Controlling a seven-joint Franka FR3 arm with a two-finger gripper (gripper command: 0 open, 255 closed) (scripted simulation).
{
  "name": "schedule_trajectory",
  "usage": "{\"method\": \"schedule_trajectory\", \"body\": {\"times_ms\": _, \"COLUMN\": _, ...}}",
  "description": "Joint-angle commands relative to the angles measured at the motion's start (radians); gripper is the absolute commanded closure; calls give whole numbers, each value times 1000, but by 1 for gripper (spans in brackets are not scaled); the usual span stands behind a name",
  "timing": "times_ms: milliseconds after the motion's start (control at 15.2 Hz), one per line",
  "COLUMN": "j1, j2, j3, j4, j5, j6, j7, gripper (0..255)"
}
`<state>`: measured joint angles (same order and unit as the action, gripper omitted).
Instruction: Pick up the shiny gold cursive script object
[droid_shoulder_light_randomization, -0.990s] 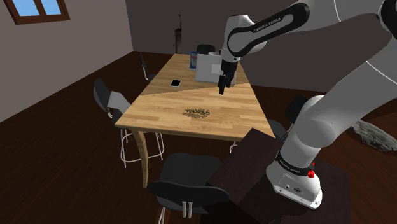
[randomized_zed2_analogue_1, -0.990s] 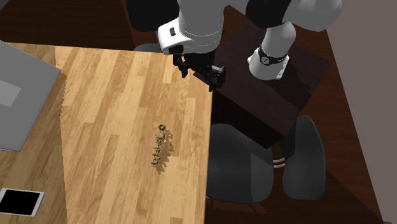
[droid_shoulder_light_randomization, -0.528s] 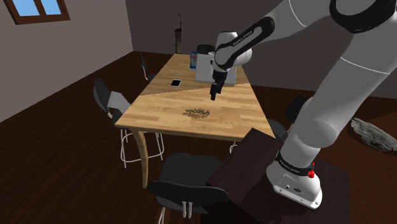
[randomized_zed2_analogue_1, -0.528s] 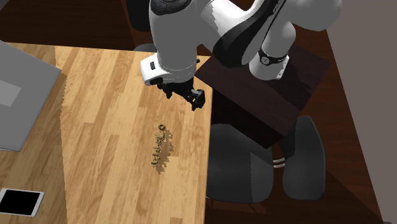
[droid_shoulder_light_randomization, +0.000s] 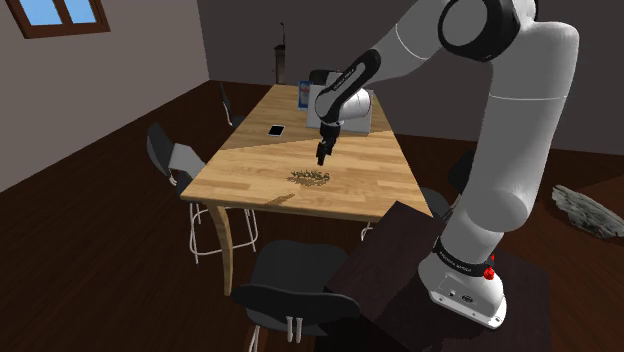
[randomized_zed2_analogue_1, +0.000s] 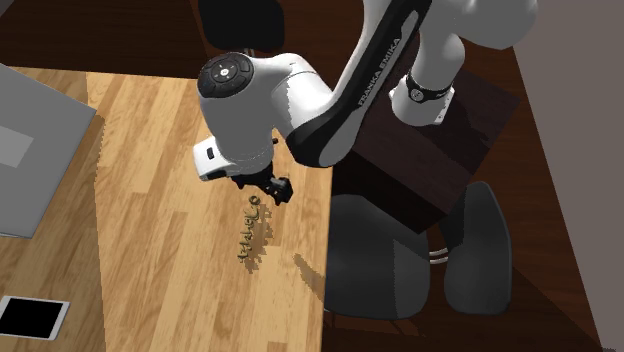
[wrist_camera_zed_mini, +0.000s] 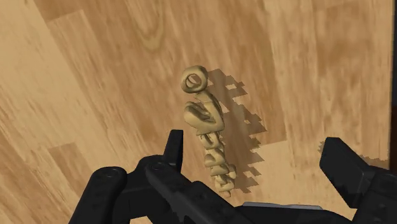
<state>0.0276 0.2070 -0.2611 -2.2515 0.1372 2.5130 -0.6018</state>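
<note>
Gripper (wrist_camera_zed_mini: 253, 143) has come down close above the gold cursive script (wrist_camera_zed_mini: 205, 121), over one end. Fingers (wrist_camera_zed_mini: 173, 149) spread apart, likely to straddle it.

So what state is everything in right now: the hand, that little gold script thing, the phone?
hand: open, hovering just above the gold script, not gripping it.
gold script: lying flat on the table, not held.
phone: lying flat on the table, screen black.
</note>
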Motion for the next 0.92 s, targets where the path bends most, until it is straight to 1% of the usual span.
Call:
{"method": "schedule_trajectory", "body": {"times_ms": 0, "j1": -16, "j2": 87, "j3": 17, "j4": 57, "j5": 47, "j6": 30, "j7": -50, "gripper": 0}}
{"method": "schedule_trajectory", "body": {"times_ms": 264, "j1": -59, "j2": 246, "j3": 61, "j4": 193, "j5": 111, "j6": 58, "j7": -125, "gripper": 0}}
{"method": "schedule_trajectory", "body": {"times_ms": 858, "j1": -83, "j2": 343, "j3": 92, "j4": 216, "j5": 146, "j6": 131, "j7": -156, "gripper": 0}}
